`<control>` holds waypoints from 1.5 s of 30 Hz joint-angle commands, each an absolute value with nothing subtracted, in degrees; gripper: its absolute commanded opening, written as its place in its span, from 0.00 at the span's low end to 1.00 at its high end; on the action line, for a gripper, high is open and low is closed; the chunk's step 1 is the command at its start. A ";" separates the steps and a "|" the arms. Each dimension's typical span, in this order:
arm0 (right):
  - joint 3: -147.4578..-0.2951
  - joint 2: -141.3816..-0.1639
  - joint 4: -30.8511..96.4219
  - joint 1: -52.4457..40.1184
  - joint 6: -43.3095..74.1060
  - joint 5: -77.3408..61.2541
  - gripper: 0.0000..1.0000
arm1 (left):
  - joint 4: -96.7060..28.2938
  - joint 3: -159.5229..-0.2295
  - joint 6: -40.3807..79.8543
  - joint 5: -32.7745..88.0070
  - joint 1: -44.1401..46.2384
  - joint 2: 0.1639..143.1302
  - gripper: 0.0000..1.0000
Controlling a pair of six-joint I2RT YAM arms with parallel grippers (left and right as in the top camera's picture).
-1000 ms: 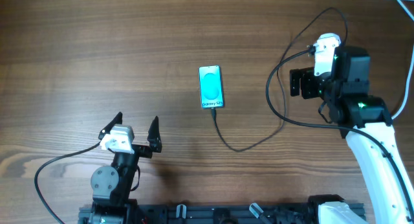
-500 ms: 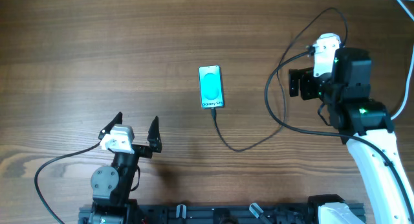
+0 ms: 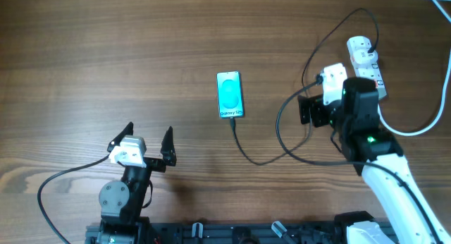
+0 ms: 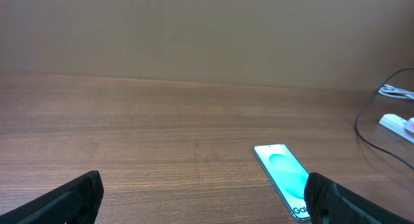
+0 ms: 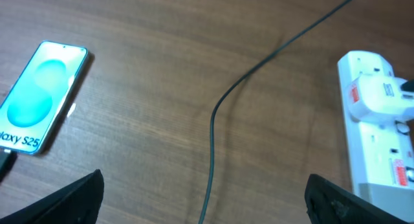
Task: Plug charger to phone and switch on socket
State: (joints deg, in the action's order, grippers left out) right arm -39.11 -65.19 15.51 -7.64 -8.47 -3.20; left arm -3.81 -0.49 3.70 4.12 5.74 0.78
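The phone lies flat mid-table, teal screen lit. It also shows in the left wrist view and the right wrist view. The charger's thin black cable runs from the phone's near edge in a loop to its white plug head, seated in the white socket strip at the far right. In the right wrist view the plug head sits in the strip and the cable crosses between my fingers. My right gripper is open and empty, left of the strip. My left gripper is open and empty at the near left.
The strip's thick white cord curves along the right table edge. Another white cord shows at the far right corner. Bare wooden tabletop spreads left of the phone.
My right arm has drawn back toward the near side and left, off the socket strip, which now shows uncovered with the plug head in it. The left arm has not moved.
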 commanded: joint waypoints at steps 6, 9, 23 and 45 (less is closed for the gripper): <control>-24.16 -57.06 3.66 -7.97 -9.06 -6.92 1.00 | -4.25 -0.32 3.42 3.53 6.00 0.16 1.00; -18.26 -53.65 -1.39 -7.97 -9.08 -6.90 1.00 | -4.25 -0.32 3.42 3.53 6.00 0.16 1.00; -0.30 -34.98 -15.20 -7.84 -9.19 -6.68 1.00 | -4.25 -0.32 3.42 3.53 6.00 0.16 1.00; -0.30 -0.08 -0.19 -2.13 -9.47 -6.22 1.00 | -4.25 -0.32 3.42 3.53 6.00 0.16 1.00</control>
State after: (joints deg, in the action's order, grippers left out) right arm -0.36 -3.25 -0.14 -2.46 -9.06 -6.39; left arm -3.81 -0.49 3.70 4.12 5.74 0.73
